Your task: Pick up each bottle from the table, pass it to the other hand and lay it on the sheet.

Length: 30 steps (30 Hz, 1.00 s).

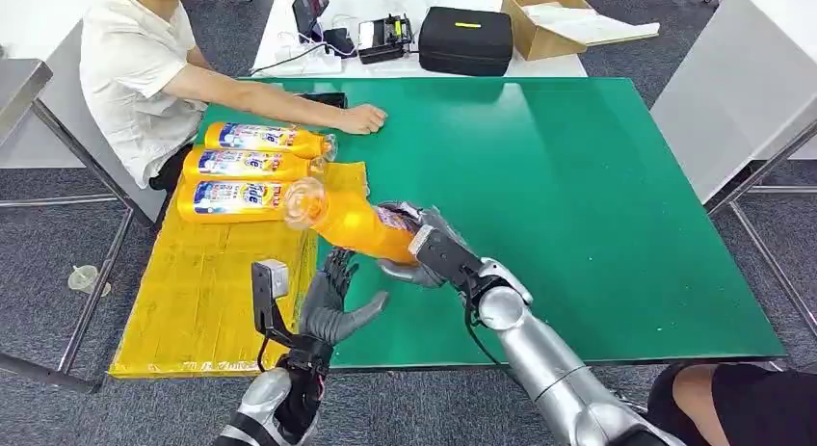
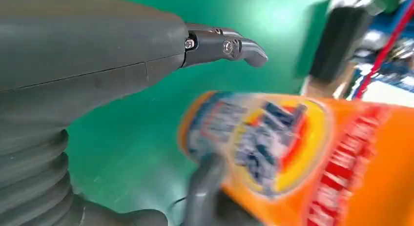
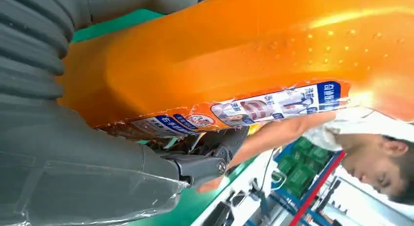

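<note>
Gripping the orange plastic bottle [image 1: 358,226], the right hand [image 1: 421,246] points its neck leftward above the spread-fingered, empty left hand [image 1: 332,301].

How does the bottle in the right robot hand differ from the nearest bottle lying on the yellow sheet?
The held bottle is off the table in the right robot hand, tilted with its neck toward the sheet; the nearest sheet bottle lies flat on the yellow sheet, untouched, beside two others. The held one's label is mostly covered by fingers; the sheet bottle's label faces up. Both are orange.
</note>
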Motion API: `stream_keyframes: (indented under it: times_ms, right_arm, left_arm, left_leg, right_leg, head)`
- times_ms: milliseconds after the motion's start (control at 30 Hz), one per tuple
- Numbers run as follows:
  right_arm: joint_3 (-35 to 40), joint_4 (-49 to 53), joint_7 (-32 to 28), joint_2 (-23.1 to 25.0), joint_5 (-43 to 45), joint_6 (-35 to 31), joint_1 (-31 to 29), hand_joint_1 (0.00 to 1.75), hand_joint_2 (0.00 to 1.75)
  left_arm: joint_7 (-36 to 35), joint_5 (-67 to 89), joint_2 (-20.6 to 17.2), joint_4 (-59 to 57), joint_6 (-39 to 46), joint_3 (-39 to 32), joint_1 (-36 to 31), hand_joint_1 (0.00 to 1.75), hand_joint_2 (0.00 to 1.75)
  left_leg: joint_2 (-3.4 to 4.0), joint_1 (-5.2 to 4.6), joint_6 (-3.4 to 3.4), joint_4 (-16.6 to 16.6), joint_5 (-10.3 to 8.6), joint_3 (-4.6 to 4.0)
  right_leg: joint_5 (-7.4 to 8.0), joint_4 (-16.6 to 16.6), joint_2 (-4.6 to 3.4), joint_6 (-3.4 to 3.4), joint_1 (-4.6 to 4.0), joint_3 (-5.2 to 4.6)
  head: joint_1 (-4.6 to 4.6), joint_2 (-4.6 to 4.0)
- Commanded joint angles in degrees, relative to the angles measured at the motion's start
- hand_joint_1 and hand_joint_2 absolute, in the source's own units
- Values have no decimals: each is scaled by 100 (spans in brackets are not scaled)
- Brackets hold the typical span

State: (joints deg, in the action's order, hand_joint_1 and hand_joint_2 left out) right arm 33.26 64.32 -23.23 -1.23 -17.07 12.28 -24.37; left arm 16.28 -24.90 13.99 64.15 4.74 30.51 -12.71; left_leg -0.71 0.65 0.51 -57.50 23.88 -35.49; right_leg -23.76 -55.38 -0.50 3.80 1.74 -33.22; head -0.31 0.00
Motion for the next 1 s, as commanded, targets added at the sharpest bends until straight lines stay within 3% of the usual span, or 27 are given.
stream_keyframes:
  times_ms: [33, 367, 467, 567, 1000]
  right_arm:
    - [573, -189, -8, 57, 79, -168, 69, 175, 175]
    - [554, -119, 16, -8, 94, -259, 247, 175, 175]
    - [600, -224, 24, 4, 88, -297, 193, 175, 175]
    - [634, -405, -29, 50, 96, -263, 27, 175, 175]
    - [726, -470, -101, 120, 72, -218, -84, 175, 175]
  left_arm:
    - [125, 37, 71, 427, 282, 99, -113, 0, 175]
    - [615, 555, 163, 753, 958, 60, 5, 0, 175]
    - [-123, -405, 71, 703, 149, 90, 49, 0, 175]
    - [-196, -751, -40, 551, -254, 245, 42, 0, 175]
    - [-192, -886, -50, 400, -369, 277, -101, 7, 175]
  left_leg:
    - [0, 5, -1, -4, 10, 19]
    - [-2, 4, 1, -4, 10, 17]
    - [-3, 6, 2, -6, 14, 25]
    - [0, 1, 1, 2, 5, 13]
    - [5, 3, 1, -2, 11, 18]
  right_leg:
    - [-11, -1, 10, -23, -9, 23]
    - [-9, 1, 8, -20, -9, 21]
    - [-13, 2, 14, -26, -12, 31]
    - [-3, 4, 6, -14, -4, 13]
    - [-7, 1, 4, -22, -7, 20]
  head:
    - [0, 0]
    - [0, 0]
    - [0, 0]
    - [0, 0]
    - [0, 0]
